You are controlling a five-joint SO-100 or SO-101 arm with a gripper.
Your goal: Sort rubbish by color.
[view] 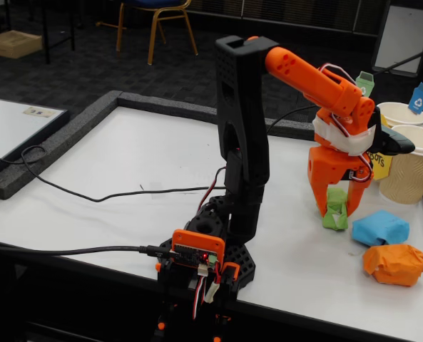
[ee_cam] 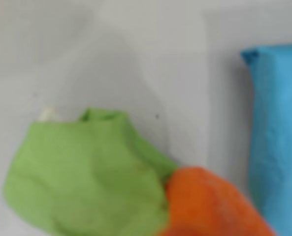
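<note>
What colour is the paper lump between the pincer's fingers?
Green. The paper lump sits between the pincer fingers, clearest in the fixed view.

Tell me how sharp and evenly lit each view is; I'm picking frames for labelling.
Wrist view: soft and out of focus, so the green lump, orange gripper finger and blue lump show as smooth blobs; light is flat, with only a faint shadow on the table. Fixed view: sharp, evenly lit, the gripper and paper cups crisp, background floor dim.
</note>
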